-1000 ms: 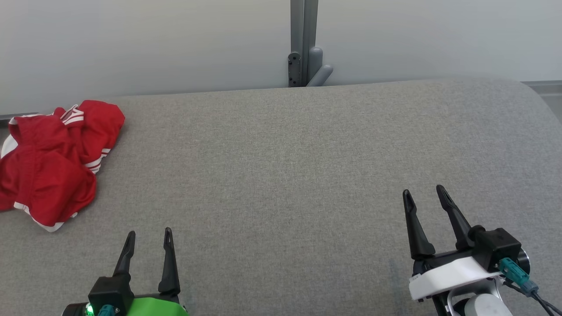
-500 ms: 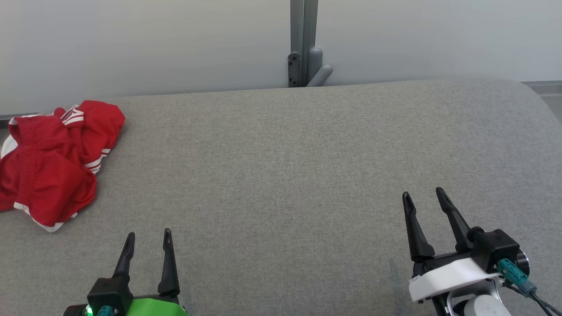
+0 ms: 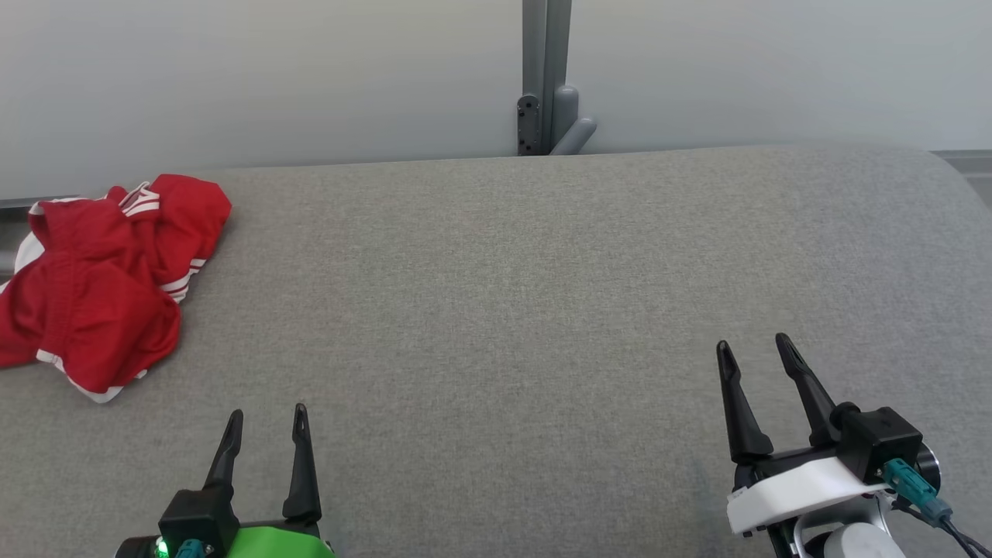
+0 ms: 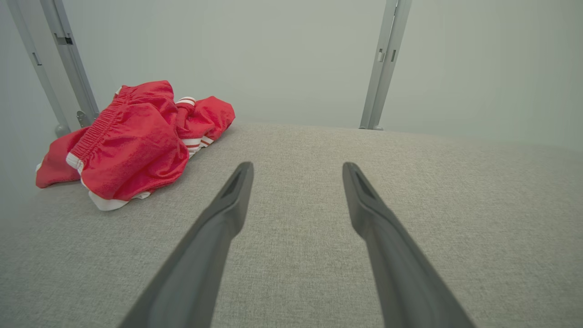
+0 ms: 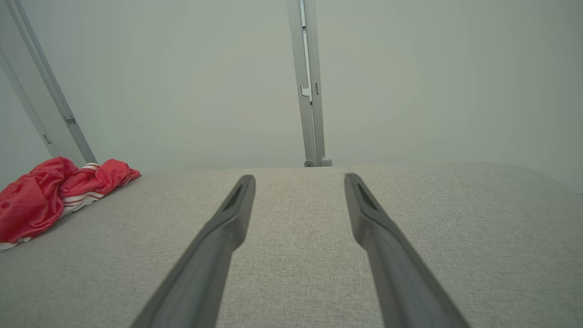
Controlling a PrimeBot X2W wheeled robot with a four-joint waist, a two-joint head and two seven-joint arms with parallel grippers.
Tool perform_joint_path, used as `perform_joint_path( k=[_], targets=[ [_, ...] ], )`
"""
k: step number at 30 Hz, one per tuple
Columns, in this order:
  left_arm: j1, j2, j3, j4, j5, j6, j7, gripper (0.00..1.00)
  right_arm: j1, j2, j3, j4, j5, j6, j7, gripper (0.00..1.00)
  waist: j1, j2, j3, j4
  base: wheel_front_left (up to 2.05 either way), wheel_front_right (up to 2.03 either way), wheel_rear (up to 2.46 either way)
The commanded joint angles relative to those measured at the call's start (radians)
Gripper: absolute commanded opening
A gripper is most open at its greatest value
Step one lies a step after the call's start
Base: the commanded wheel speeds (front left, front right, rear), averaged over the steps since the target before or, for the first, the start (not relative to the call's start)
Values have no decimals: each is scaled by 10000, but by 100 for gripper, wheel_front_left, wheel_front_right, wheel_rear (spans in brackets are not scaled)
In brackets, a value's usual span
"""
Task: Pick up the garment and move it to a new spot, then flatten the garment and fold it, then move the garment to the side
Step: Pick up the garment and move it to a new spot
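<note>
The garment [image 3: 101,283] is a crumpled pair of red shorts with white stripes, lying at the far left of the grey padded table [image 3: 511,294]. It also lies at the upper left of the left wrist view, garment [image 4: 132,141], and at the left edge of the right wrist view, garment [image 5: 54,191]. My left gripper [image 3: 267,412] stands open near the front edge, below and to the right of the garment, well apart from it. Toward the front right, my right gripper [image 3: 753,346] is open with nothing between its fingers.
A pale wall with a grey vertical post [image 3: 546,77] runs behind the table's far edge. The table's right end curves away at the far right [image 3: 949,178]. Another grey post [image 4: 68,59] stands behind the garment.
The whole head view has shifted slightly, so the camera moved a little. The garment lies as before and both grippers stay open, roughly where they were.
</note>
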Motion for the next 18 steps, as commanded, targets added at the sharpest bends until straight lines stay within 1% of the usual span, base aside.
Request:
perform_joint_path(
  k=[1,5,16,17,18],
  targets=[
    [-66,62,-20,16,-13,19,-2,100,167,-34,-47,-21,-11,2,-42,100,0,16,-7,229,0,0,0],
    [-139,61,-27,18,57,42,0,100,210,-34,-129,-101,6,2,-39,100,0,16,1,843,0,0,0],
    [-42,58,268,56,238,-80,0,100,307,-32,-108,-149,92,2,-37,100,0,16,25,3570,0,0,0],
    [-10,56,314,50,252,-79,0,100,302,-34,-65,-125,97,2,-37,100,0,16,20,3790,0,0,0],
    [-10,56,314,50,252,-79,0,100,302,-34,-65,-125,97,2,-37,100,0,16,20,3790,0,0,0]
  ],
)
